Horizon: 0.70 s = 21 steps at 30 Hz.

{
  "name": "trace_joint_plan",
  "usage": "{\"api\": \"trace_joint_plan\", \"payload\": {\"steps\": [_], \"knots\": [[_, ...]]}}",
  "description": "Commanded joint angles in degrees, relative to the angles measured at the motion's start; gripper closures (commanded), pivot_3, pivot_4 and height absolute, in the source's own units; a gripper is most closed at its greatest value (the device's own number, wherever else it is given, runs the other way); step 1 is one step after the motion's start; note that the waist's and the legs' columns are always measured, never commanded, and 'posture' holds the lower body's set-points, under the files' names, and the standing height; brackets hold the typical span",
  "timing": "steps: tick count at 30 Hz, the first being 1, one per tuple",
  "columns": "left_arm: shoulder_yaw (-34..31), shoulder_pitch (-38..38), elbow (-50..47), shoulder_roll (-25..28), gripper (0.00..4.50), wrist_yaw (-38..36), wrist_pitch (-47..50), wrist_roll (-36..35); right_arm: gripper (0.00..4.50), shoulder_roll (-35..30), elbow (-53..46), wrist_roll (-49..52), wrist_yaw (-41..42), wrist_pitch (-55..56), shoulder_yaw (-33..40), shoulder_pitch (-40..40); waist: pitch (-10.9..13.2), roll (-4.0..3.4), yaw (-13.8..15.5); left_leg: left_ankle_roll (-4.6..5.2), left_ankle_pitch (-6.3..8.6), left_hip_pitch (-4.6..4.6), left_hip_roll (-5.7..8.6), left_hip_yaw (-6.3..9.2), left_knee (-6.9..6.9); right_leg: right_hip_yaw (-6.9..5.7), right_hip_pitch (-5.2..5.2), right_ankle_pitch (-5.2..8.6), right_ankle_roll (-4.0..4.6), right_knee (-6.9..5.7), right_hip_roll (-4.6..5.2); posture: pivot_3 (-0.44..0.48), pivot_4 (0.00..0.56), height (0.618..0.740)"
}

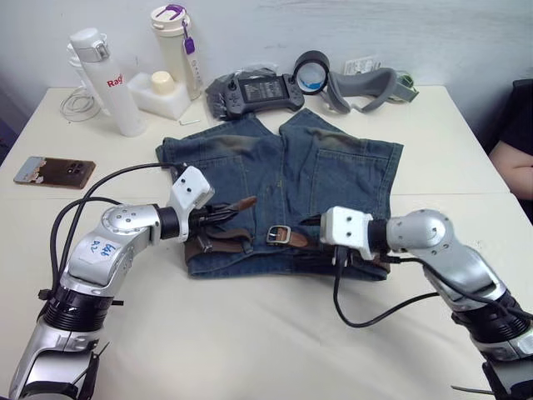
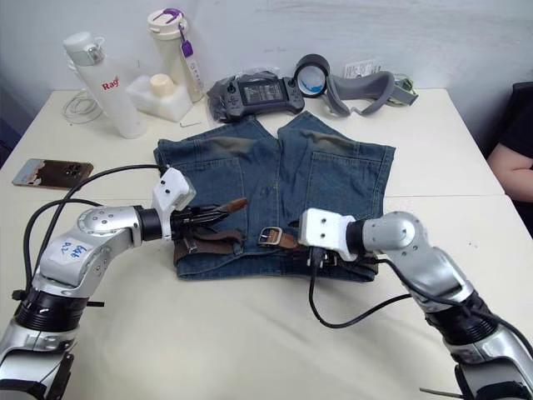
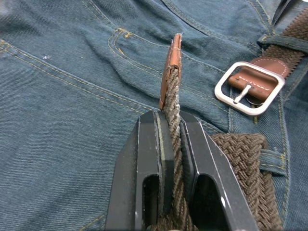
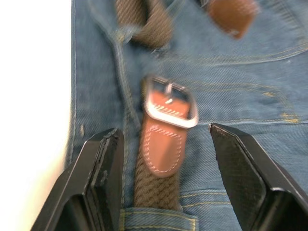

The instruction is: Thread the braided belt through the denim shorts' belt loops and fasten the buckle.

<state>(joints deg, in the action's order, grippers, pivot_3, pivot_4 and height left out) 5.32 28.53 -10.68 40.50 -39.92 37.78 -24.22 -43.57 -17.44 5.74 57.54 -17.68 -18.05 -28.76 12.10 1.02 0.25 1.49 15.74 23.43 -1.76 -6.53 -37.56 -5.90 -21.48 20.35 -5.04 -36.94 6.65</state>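
The denim shorts (image 1: 316, 167) lie flat on the table with the waistband nearest me. The braided belt (image 1: 218, 244) runs along that waistband. Its silver buckle (image 1: 278, 235) rests on the denim near the middle. My left gripper (image 3: 171, 120) is shut on the belt's free end just behind the brown leather tip (image 3: 174, 53), holding it raised on edge above the cloth. My right gripper (image 4: 163, 130) is open, one finger on each side of the strap just behind the buckle (image 4: 169, 102). A belt loop (image 4: 154, 216) crosses the strap between its fingers.
Along the table's far side stand a white bottle (image 1: 108, 79), a tumbler (image 1: 176, 46), a black controller (image 1: 260, 90), a tape roll (image 1: 312, 71) and a grey headset (image 1: 366, 87). A phone (image 1: 54, 171) lies at the left. A person's arm (image 1: 512, 162) shows at the right edge.
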Motion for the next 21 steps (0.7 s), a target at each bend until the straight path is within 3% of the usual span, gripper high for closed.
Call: {"api": "trace_joint_plan", "payload": {"steps": [1,15,18,21], "knots": [[-0.21,-1.02,-2.03,0.57,4.50,-1.33,-1.66,1.74,1.45,1.33,-0.64,-3.86,-2.13,2.18,-1.33,0.32,0.00,0.00,-0.16,0.00,0.00,-0.01,0.00,-0.01,0.01,0.00,0.00,0.00,0.00,-0.01,-0.02,0.000,0.150,0.740],[-0.17,-0.70,-1.03,-0.98,4.50,-3.40,-2.39,3.92,1.45,5.33,2.10,-11.08,-5.64,0.54,-3.87,1.64,-0.03,0.04,-0.29,-0.01,-0.01,-0.04,-0.03,-0.02,-0.01,-0.02,-0.01,0.00,0.00,-0.08,-0.07,0.000,0.150,0.740],[-0.32,-1.34,-1.67,-1.00,4.50,-3.82,-2.48,4.26,2.19,6.47,1.37,-9.34,-5.61,-2.60,-2.44,1.81,-0.05,0.06,-0.40,-0.01,-0.01,-0.06,-0.05,-0.03,-0.03,-0.02,-0.01,0.00,0.00,-0.13,-0.08,0.000,0.150,0.740],[-0.65,-1.87,-2.42,-0.94,4.50,-4.51,-2.37,4.05,3.46,7.90,0.84,-7.20,-6.40,-6.36,-0.24,1.80,-0.05,0.06,-0.35,-0.01,-0.01,-0.06,-0.05,-0.03,-0.03,-0.01,-0.01,0.00,0.01,-0.15,-0.08,0.000,0.150,0.740]]}}
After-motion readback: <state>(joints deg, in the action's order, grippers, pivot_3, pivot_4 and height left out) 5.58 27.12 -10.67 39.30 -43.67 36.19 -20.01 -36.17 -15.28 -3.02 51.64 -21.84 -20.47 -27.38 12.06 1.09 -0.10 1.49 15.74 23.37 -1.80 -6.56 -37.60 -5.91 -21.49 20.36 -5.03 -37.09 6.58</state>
